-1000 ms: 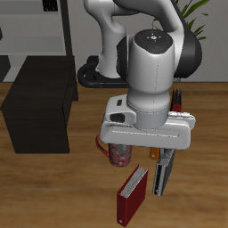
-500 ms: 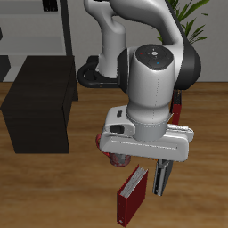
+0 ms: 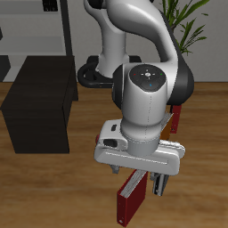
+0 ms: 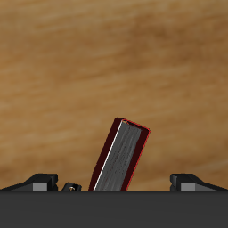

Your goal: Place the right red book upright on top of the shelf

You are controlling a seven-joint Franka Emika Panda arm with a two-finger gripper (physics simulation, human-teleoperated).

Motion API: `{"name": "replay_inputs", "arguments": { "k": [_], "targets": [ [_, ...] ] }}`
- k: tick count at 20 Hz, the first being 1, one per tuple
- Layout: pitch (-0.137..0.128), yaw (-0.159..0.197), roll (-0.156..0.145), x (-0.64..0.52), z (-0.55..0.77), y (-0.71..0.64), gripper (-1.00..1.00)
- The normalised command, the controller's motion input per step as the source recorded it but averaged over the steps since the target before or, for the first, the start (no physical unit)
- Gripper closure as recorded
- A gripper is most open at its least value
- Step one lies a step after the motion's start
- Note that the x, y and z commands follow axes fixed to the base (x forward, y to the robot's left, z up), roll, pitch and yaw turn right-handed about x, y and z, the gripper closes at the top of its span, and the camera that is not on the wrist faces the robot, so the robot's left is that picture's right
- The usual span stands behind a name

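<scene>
Exterior view: white-and-grey robot arm hangs low over the wooden tabletop (image 3: 36, 191), wrist housing covering most of the near-front area. Tool (image 3: 140, 178) is under that housing; only dark finger stubs poke out below it.

Right red book (image 3: 130, 198), bright red hardcover with whitish page edges, stands on the tabletop directly below the tool, at about 6 o'clock from the wrist housing. Its top end is hidden behind the housing; spine and cover show beneath. It looks close to vertical with a slight lean.

Wrist view: the same book (image 4: 120, 158) sits between the two dark finger tips (image 4: 41, 182), roughly centred in the gap, grey page block facing the camera with red covers on both sides. It leans toward 1 o'clock. Clear wood shows between each finger and the book, so the jaws are spread wide and not touching it. Nothing is gripped.

Shelf (image 3: 37, 102), low matte black box-shaped cabinet, sits at roughly 10 o'clock from the tool, well apart from the book. Its top surface is bare in what's visible.

Behind the arm at about 2 o'clock, a thinner dark red book (image 3: 176, 117) peeks out beside the wrist housing. Tall grey open rack (image 3: 55, 22) stands behind the shelf at 11 o'clock. Green plant leaves (image 3: 184, 20) at 1 o'clock.
</scene>
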Motion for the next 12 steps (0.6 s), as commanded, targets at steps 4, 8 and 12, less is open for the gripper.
{"name": "replay_inputs", "arguments": {
  "k": [4, 8, 12],
  "targets": [
    [0.048, -0.039, -0.019, 0.00, -0.34, -0.10, -1.00],
    [0.038, -0.020, -0.005, 0.03, -0.33, -0.07, -1.00],
    [0.041, -0.014, 0.005, 0.01, -0.26, -0.02, -1.00]
  ]
}}
